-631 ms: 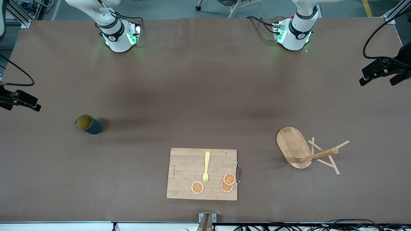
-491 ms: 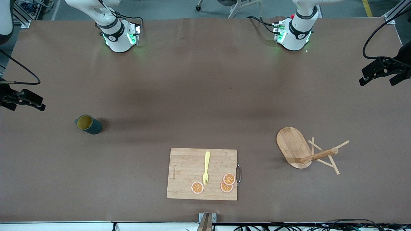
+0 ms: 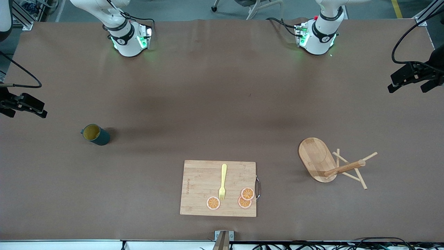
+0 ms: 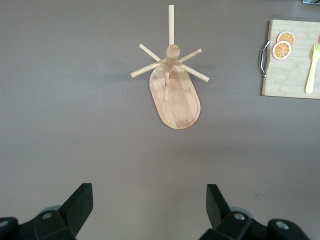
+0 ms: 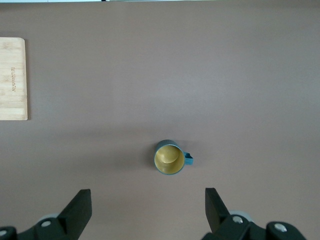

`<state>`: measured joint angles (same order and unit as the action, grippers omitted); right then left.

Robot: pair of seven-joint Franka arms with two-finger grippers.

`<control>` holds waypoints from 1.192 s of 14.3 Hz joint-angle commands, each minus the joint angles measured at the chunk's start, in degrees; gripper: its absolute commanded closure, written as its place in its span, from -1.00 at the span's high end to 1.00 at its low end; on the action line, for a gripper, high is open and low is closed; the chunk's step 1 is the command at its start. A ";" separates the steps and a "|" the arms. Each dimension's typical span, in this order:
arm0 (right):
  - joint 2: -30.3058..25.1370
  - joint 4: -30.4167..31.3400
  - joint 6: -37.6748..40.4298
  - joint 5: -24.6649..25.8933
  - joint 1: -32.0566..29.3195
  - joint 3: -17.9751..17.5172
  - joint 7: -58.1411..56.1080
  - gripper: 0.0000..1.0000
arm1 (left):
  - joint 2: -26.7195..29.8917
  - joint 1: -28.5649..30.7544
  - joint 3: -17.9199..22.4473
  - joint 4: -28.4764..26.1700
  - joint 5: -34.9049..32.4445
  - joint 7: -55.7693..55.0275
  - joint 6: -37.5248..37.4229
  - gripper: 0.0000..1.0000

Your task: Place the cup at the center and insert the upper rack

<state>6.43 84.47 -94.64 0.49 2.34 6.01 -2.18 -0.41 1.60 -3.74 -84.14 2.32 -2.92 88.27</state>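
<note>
The right tool [image 3: 24, 106] is holding still over the surface's [image 3: 222, 104] edge, released, above the upright teal mug [image 3: 95, 134]; the left tool [image 3: 412, 78] is hanging released above the toppled mug stand [image 3: 324, 161].

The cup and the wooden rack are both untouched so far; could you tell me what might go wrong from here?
1. The cup is small, so the open right gripper could nudge it aside when closing.
2. The upper rack has thin pegs crossing its post; the open left gripper might snag one.
</note>
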 commanded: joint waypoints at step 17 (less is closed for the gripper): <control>17.56 8.05 -6.58 0.39 0.12 -0.03 0.43 1.00 | 0.06 -0.01 -0.30 0.38 -0.91 -0.24 -1.08 1.00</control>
<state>24.13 88.95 -97.90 0.49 2.19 6.18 -2.18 -0.42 1.59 -3.74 -84.21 2.32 -2.92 87.86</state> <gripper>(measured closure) 0.000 0.000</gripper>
